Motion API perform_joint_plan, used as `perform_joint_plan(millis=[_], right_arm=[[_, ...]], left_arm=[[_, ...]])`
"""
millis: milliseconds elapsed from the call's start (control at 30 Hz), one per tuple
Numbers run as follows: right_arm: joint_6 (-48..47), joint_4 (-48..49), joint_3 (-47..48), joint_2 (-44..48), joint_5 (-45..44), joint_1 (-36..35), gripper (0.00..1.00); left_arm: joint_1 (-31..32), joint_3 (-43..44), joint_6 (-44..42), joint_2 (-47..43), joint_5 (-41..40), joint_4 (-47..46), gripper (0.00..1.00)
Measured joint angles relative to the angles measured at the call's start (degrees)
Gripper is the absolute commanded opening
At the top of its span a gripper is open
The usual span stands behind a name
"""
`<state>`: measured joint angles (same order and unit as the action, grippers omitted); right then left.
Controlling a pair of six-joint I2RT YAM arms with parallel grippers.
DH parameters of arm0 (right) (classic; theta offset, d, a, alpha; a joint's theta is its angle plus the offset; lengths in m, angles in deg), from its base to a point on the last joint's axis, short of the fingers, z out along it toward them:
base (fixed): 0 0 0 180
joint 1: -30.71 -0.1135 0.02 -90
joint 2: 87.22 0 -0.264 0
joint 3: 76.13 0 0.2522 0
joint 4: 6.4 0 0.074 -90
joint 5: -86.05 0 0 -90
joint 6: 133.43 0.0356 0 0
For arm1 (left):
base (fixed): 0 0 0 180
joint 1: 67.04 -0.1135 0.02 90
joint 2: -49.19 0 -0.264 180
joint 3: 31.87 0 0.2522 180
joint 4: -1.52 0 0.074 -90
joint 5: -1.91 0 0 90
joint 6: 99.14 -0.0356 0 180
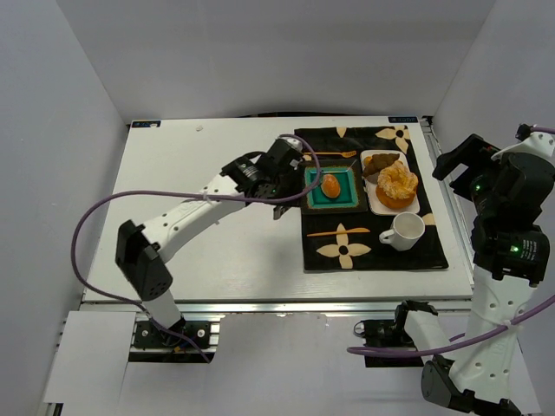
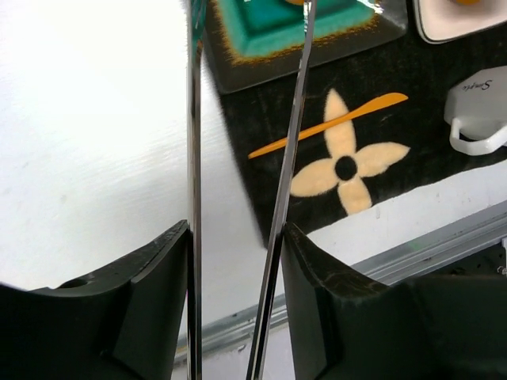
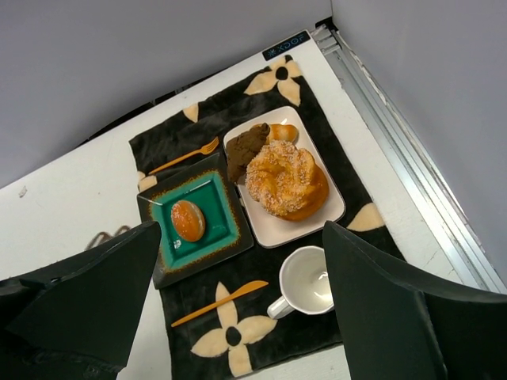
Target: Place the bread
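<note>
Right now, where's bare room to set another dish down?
Widest: white tabletop left of the black flowered placemat, around the left arm. On the mat, only the near strip below the orange knife, beside the white mug. Crowded: teal square plate and white rectangular plate, side by side.

Left arm [image 1: 186,215]: stretched forward, wrist turned rightward.
Left gripper [image 2: 247,119]: jaws slightly parted, holding metal tongs.
Right arm [image 1: 501,247]: folded upright, raised high.
Right gripper [image 3: 242,231]: jaws wide, empty.
</note>
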<state>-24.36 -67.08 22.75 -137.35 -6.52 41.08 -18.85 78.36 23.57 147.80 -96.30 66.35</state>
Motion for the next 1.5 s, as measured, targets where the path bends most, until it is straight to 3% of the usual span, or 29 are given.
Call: perform_joint_plan(millis=[233,467,733,967,1167,1400,1500], right_arm=[[0.44,0.87,-1.49,-0.02,0.63,0.0,0.89],[1.66,0.87,-2.56,-0.26,2.86,0.0,0.88],[2.05,0.87,-4.02,-0.33,4.26,-0.39,0.89],[2.38,0.48,-5.44,0.17,4.33,-0.7,0.88],[2.36,0.48,-5.51,1.03,4.33,-0.76,0.89],[2.36,0.37,-6.47,1.4,4.33,-0.9,0.89],[2.36,0.39,-6.6,1.25,4.33,-1.03,0.89]], left_arm=[[0.0,-12.35,5.09,-11.17,-10.95,4.31,0.54],[-0.09,-25.05,9.75,-13.0,-19.76,5.22,0.52],[0.02,-29.24,12.17,-13.0,-20.57,-1.11,0.53],[1.29,-36.39,15.26,-11.17,-16.57,-7.82,0.53],[2.69,-38.77,16.94,-6.71,-12.0,-12.26,0.64],[3.39,-38.53,16.98,-4.31,-9.99,-13.79,0.89],[3.39,-37.81,16.85,-4.31,-9.88,-13.18,0.92]])
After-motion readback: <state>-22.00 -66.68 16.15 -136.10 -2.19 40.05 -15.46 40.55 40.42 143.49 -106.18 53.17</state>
